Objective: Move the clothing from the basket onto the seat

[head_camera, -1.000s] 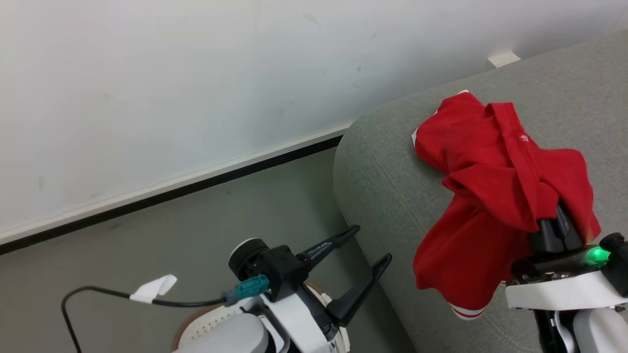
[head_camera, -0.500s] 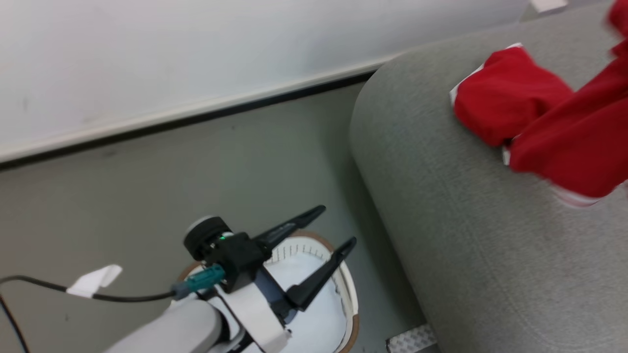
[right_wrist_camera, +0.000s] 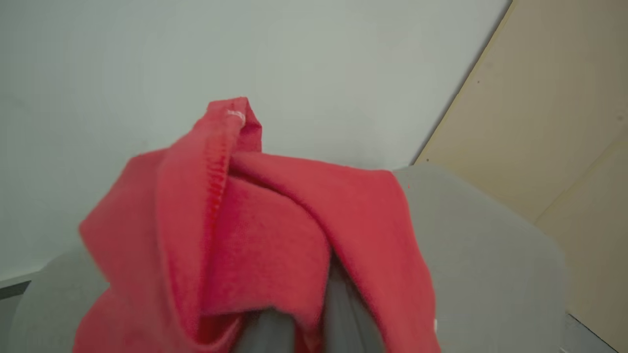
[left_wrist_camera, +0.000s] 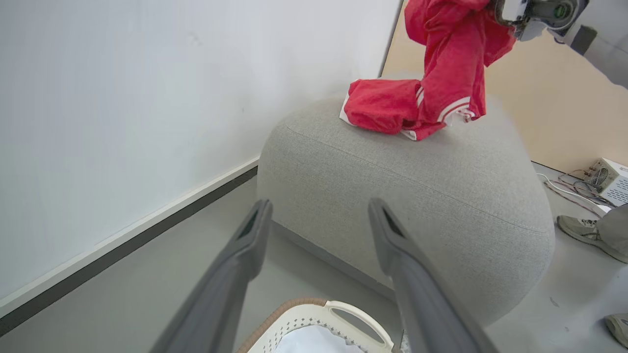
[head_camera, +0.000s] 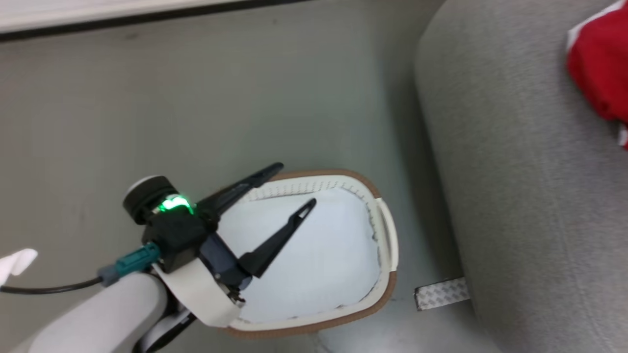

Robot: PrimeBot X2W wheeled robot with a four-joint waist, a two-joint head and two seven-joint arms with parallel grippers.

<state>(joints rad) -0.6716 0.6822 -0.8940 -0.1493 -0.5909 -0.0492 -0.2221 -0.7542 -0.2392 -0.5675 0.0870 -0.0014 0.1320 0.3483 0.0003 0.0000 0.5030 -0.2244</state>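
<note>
Left pincer [head_camera: 295,184] now over basket [head_camera: 391,245]

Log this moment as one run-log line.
left gripper: open over basket | right gripper: shut on clothing above seat | clothing: one piece lying on seat, one hanging | basket: white lining showing

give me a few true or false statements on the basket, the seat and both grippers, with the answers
1. The left gripper is open above the basket. True.
2. The right gripper is shut on red clothing. True.
3. The basket is piled with red fabric. False: its visible lining is bare white.
4. The seat has nothing on it. False: a red garment lies on its top.
</note>
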